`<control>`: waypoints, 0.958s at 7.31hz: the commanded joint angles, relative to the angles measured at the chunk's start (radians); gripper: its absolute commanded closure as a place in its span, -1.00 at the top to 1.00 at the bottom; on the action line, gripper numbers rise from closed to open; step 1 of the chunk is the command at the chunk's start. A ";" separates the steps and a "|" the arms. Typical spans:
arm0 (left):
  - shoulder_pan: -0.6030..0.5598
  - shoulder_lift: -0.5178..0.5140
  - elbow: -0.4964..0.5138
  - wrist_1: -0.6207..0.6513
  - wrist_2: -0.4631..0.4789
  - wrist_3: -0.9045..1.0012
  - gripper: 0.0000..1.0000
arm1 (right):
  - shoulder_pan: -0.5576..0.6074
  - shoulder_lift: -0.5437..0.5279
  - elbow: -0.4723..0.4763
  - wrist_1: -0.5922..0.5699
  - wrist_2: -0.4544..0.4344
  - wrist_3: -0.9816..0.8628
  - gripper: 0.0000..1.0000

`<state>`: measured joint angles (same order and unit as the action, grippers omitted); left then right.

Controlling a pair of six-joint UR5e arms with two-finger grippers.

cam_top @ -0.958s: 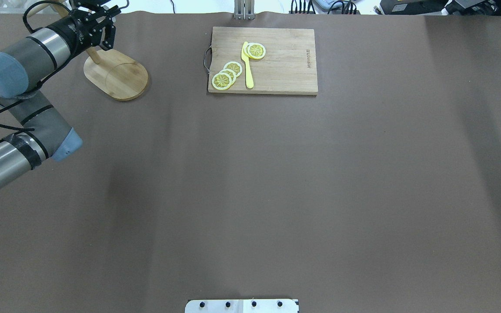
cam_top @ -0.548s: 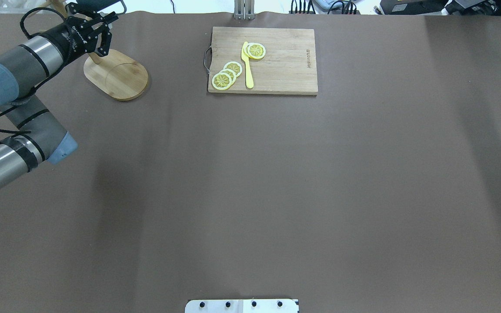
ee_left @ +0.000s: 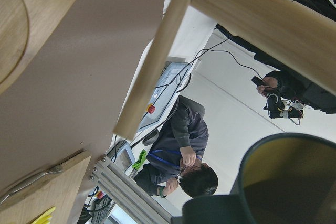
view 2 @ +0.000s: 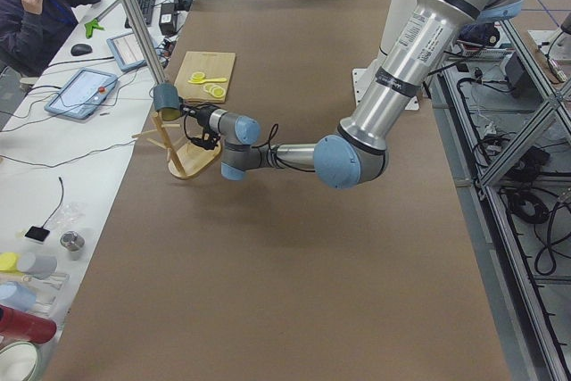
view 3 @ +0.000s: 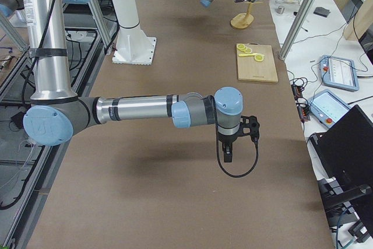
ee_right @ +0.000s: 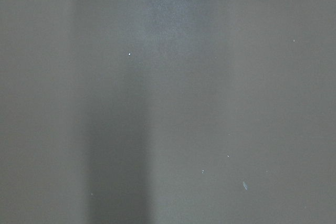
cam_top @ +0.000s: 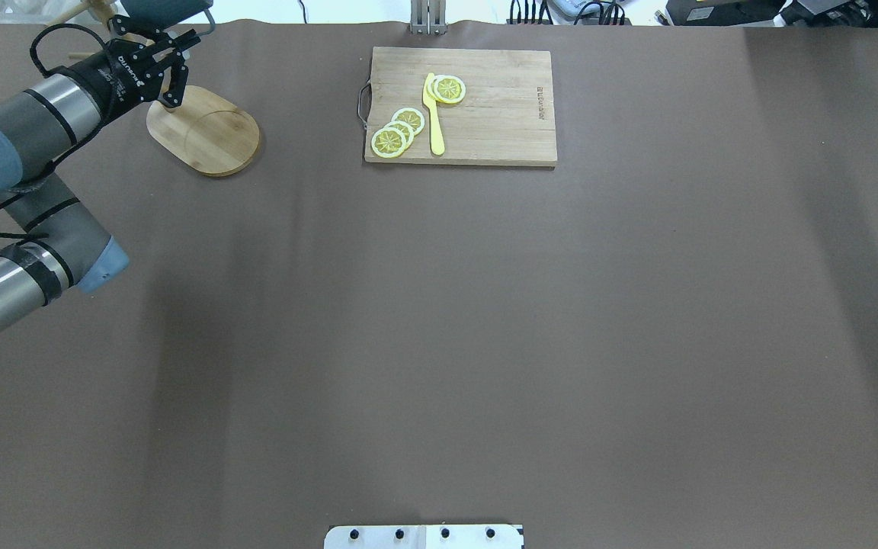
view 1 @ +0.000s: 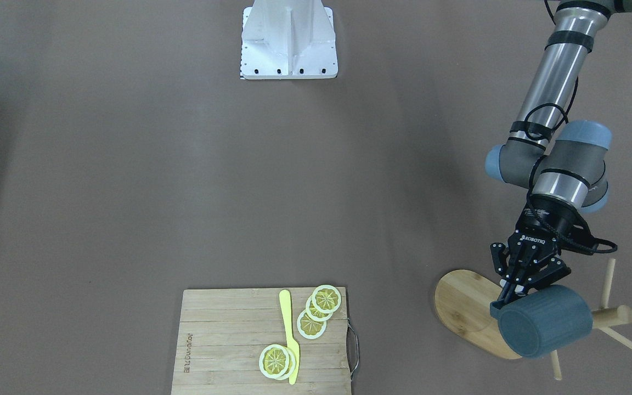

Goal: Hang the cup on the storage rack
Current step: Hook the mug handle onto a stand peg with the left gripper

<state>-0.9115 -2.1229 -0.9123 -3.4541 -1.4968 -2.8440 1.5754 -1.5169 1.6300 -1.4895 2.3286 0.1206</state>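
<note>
My left end effector (view 1: 505,300) is pinched nearly closed on the handle of the cup (view 1: 546,322). I hold the cup off the tabletop (view 1: 184,164), tipped on its side, with its base facing the front camera. My wrist camera looks into its yellow-green inside. The cup sits right against the storage rack (view 1: 461,310), over the far end of the oval base and beside the post (view 1: 615,316). I cannot tell whether it touches a peg. My right end effector (view 3: 228,154) points down over bare tabletop, well apart from the rack, and I cannot tell how far open it is.
</note>
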 commanded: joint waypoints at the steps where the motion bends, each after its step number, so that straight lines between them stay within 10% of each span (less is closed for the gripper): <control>1: -0.003 0.001 0.012 -0.013 -0.010 0.000 -1.00 | 0.000 0.000 0.001 0.000 0.000 0.001 1.00; 7: -0.003 0.000 0.032 -0.030 -0.011 -0.002 -1.00 | 0.000 0.000 0.001 0.000 0.000 0.001 1.00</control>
<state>-0.9142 -2.1230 -0.8839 -3.4781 -1.5077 -2.8453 1.5754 -1.5166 1.6306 -1.4895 2.3286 0.1212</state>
